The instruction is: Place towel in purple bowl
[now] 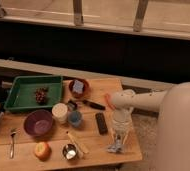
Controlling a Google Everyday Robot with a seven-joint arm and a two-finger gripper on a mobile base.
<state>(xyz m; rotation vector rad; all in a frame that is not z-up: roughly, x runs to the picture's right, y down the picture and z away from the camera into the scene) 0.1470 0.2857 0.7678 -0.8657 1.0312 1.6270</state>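
Camera view: gripper [119, 135] is poised near the table's [95, 152] front edge, with the towel [115, 147] bunched directly beneath the jaws. Grip state cannot be told. Purple bowl [38, 123] lies well left of the jaws, beyond black remote [102, 123] and blue cup [75, 118], which could be knocked by trailing cloth.

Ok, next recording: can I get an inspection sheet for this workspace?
Surface: wooden table, crowded.
Job's things: towel crumpled near the front right edge; purple bowl at front left, towel not in it.
Clutter: green tray, white cup, blue cup, apple, black remote, spoon.
Gripper: gripper pointing down just above the towel.
Cables: nothing seen.
Surroundings: dark wall and railing posts behind the table.
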